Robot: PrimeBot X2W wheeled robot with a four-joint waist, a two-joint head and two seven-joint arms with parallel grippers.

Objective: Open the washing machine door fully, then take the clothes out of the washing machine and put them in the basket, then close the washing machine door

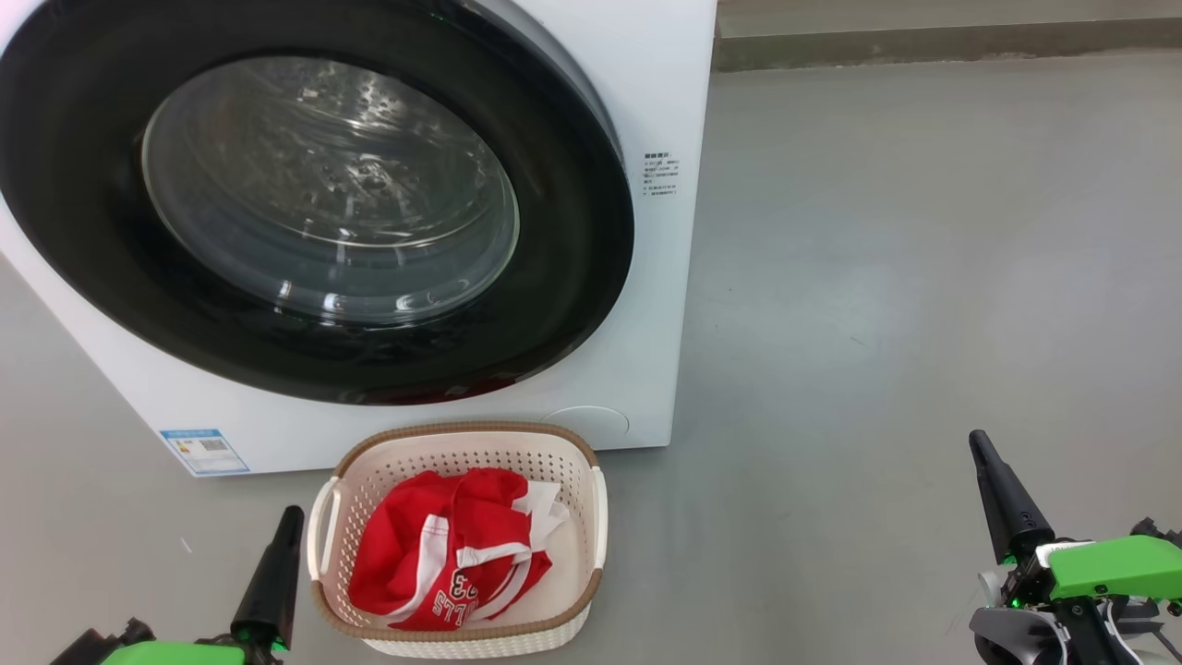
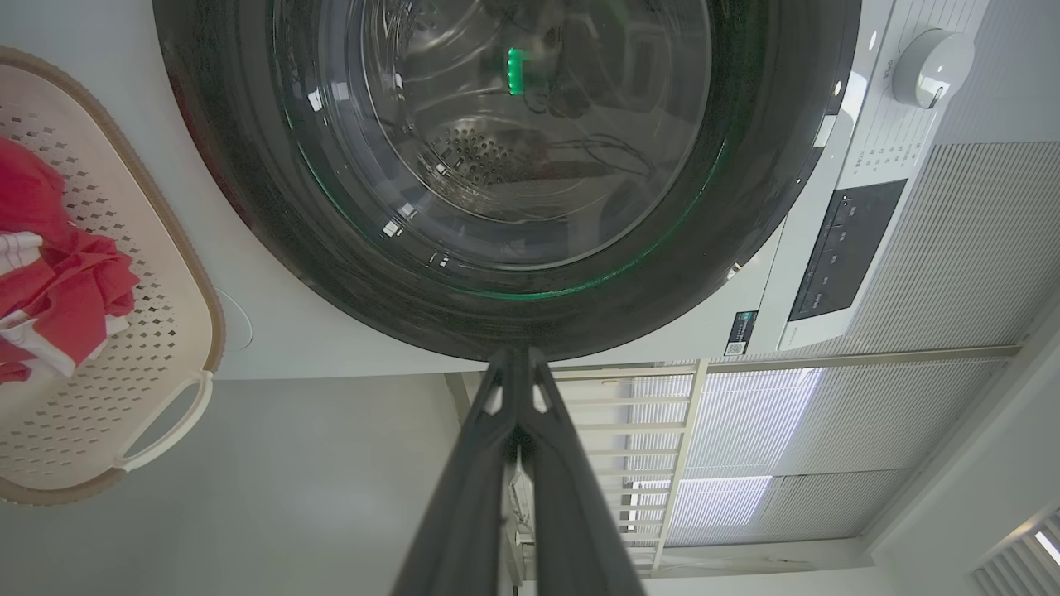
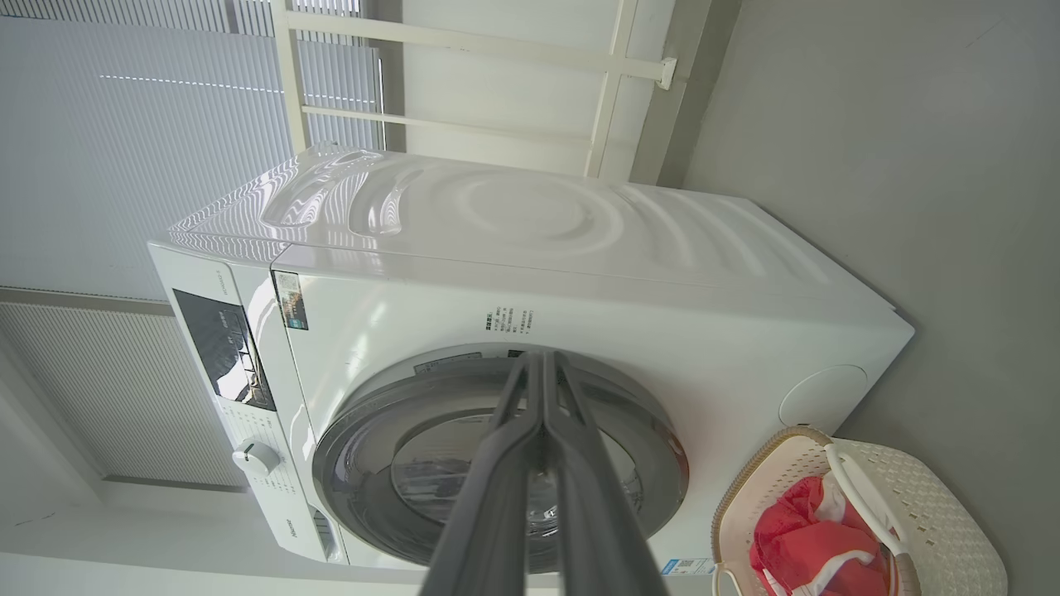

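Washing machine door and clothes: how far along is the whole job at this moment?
Done: the red clothes lie in the basket, and the washing machine door looks shut flat against the washing machine; the drum behind its glass looks empty. In hand: nothing; the left gripper and the right gripper are shut, empty and apart from the machine. Left: seemingly nothing.

In the head view the washing machine [image 1: 660,83] takes up the upper left of the frame, with its door [image 1: 83,231] set in its front face. The basket [image 1: 462,432] stands on the floor [image 1: 923,277] just before the machine, at the lower centre, and the clothes [image 1: 416,545] lie heaped inside it (more to its left side than its right). The left gripper [image 1: 291,517] is at the lower left, just beside the basket. The right gripper [image 1: 979,445] is at the lower right, well apart from both.
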